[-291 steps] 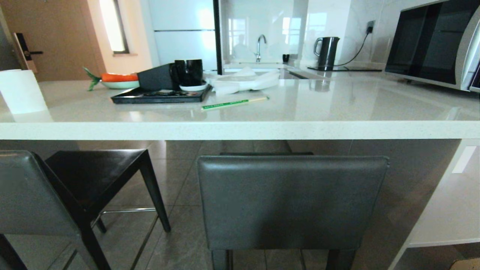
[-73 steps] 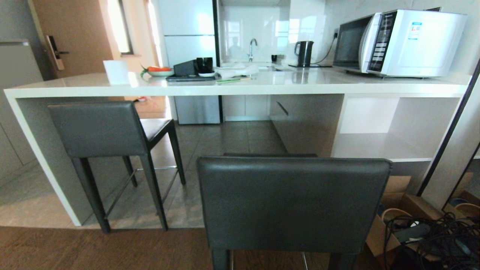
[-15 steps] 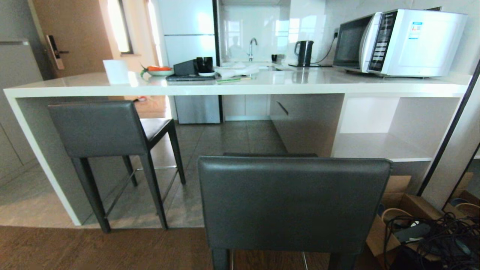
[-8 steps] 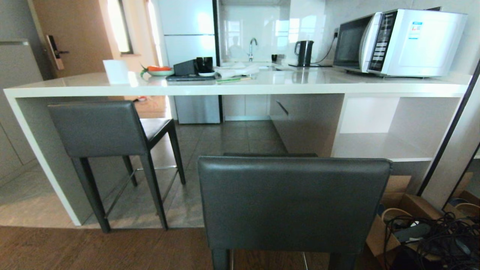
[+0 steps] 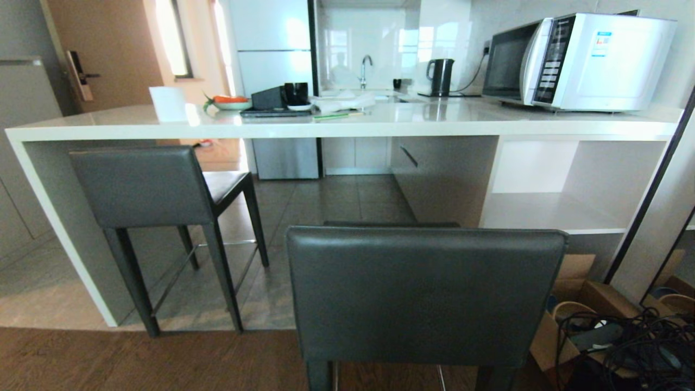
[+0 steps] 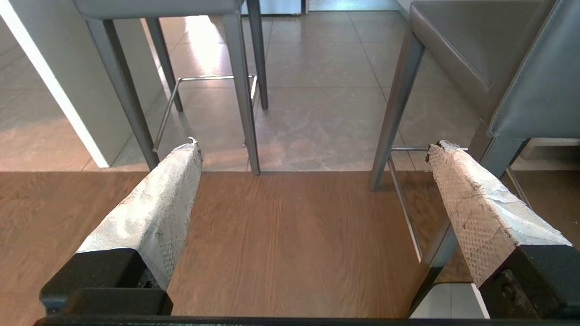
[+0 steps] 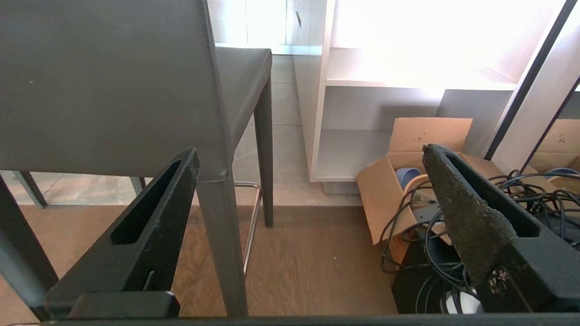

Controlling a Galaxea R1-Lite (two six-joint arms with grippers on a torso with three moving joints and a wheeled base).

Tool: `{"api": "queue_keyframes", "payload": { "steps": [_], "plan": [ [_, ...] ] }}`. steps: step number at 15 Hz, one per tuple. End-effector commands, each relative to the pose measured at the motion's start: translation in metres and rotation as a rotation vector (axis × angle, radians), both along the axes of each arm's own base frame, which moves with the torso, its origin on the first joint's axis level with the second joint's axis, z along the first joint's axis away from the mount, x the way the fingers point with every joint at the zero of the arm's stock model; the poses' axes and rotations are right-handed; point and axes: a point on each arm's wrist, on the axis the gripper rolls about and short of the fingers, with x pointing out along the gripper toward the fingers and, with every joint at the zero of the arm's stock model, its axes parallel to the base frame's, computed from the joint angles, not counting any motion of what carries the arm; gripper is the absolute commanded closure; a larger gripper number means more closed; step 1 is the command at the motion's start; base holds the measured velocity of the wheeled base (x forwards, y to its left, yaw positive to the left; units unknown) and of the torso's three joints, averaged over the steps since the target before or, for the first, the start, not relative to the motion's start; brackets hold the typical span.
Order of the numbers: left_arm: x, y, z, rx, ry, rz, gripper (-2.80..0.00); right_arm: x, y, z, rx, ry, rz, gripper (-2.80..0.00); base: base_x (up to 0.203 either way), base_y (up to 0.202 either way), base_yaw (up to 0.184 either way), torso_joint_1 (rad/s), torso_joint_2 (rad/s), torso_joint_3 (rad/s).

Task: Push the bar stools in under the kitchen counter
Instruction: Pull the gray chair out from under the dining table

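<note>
One bar stool (image 5: pixel 426 293) stands close in front of me on the wood floor, out from the kitchen counter (image 5: pixel 347 129), its grey backrest facing me. The other bar stool (image 5: pixel 144 184) stands at the counter's left end, its seat partly under the slab. Neither gripper shows in the head view. My left gripper (image 6: pixel 312 145) is open and empty above the wood floor, with the near stool (image 6: pixel 521 81) beside it and the far stool's legs (image 6: pixel 240 90) ahead. My right gripper (image 7: pixel 310 154) is open and empty beside the near stool's backrest (image 7: pixel 104 81).
White shelf cubbies (image 5: pixel 548 184) fill the counter's right end. A cardboard box with tangled cables (image 5: pixel 597 326) lies on the floor at the right. On the counter are a microwave (image 5: pixel 581 60), a kettle (image 5: pixel 440 76) and a tray with cups (image 5: pixel 277 106).
Since the oldest frame the camera has backed away from the counter, and the near stool now stands out on the wood floor. Over the last second the head view is unchanged.
</note>
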Motion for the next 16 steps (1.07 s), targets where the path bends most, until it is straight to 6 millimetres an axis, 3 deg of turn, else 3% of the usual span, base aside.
{"api": "queue_keyframes", "payload": {
  "steps": [1,3,4,5,16],
  "plan": [
    [-0.0003,-0.0001,-0.0003,0.002,0.005,-0.003,-2.8,0.0005,0.0,-0.0016,-0.001,0.006,0.001,-2.8,0.0,0.0,0.0,0.0,0.0,0.0],
    [-0.0002,0.0,-0.0006,-0.001,0.004,-0.007,-2.8,0.0006,0.0,-0.0019,0.005,0.006,0.0,-2.8,0.0,0.0,0.0,0.0,0.0,0.0],
    [-0.0003,0.0,-0.0003,0.0,0.003,-0.006,-2.8,0.0006,-0.0001,-0.0019,0.022,0.006,-0.004,-1.96,0.0,0.0,0.0,0.0,0.0,0.0],
    [-0.0003,-0.0001,-0.0001,0.001,0.003,-0.006,0.0,0.0006,-0.0001,-0.0019,0.028,0.006,-0.005,0.0,0.0,0.0,0.0,0.0,0.0,0.0],
    [-0.0002,-0.0001,-0.0003,-0.003,0.001,-0.007,0.0,0.0006,-0.0002,-0.0015,0.039,0.004,-0.007,0.0,0.0,0.0,0.0,0.0,0.0,0.0]
  ]
}}
